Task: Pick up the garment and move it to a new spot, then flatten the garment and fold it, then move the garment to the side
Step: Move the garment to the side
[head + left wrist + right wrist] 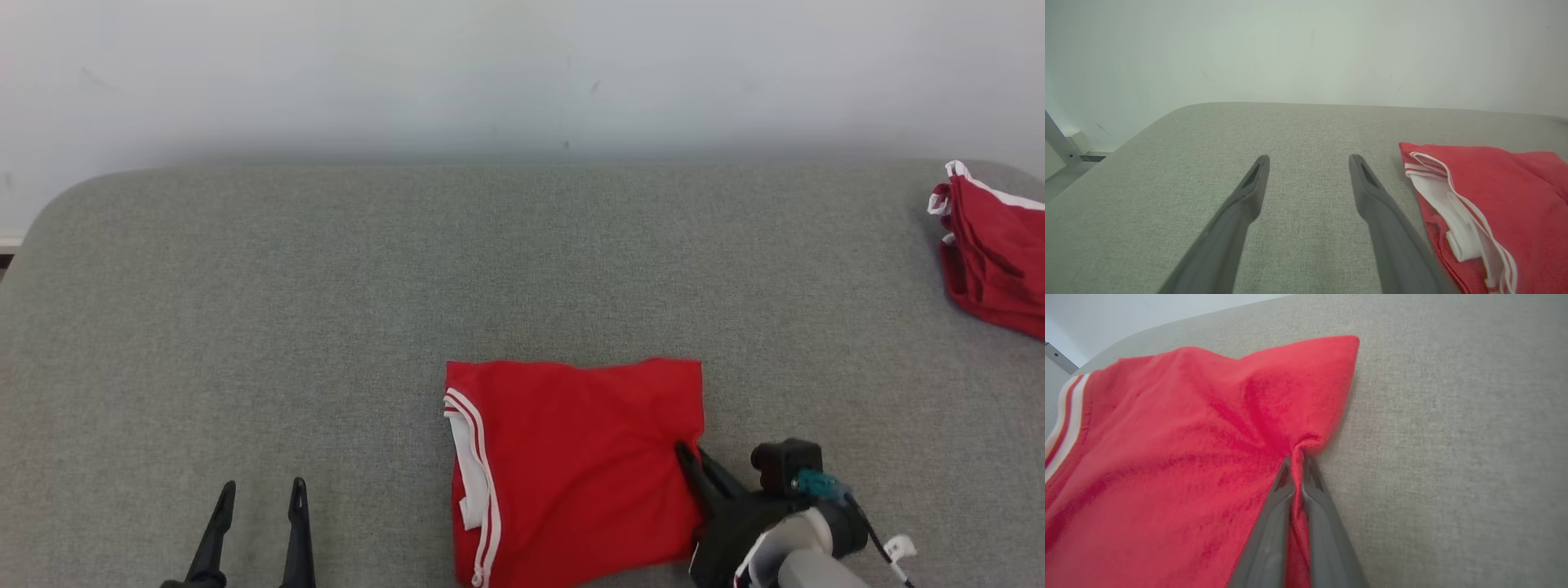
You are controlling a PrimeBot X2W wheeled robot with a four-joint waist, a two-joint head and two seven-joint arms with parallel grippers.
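Here, garment: a bright red knit-fabric garment with white striped trim, folded into a rough rectangle, lies flat at the near middle of the surface. Its near edge runs off the bottom of the head view.
Trim side: white bands and a white inner layer show along the garment's left edge, the side towards the left gripper.
Right gripper: the long dark fingers of the right gripper come in from the lower right and meet the garment's right edge, about halfway along it.
Right grip: clamped on the cloth. In the right wrist view the right gripper has its fingers pressed together with a pinch of red edge between them, and creases fan out from that pinch across the garment.
Left gripper: the left gripper sits at the lower left, apart from the garment, its fingers spread wide with nothing between them.
Left wrist view: the left gripper points across bare surface, with the garment just beside its right-hand finger.
Surface: a grey woven padded surface with rounded far corners carries everything.
Other cloth: a second red garment with white trim lies bunched at the far right edge, well apart from the folded one.
Background: a pale wall stands behind the surface.
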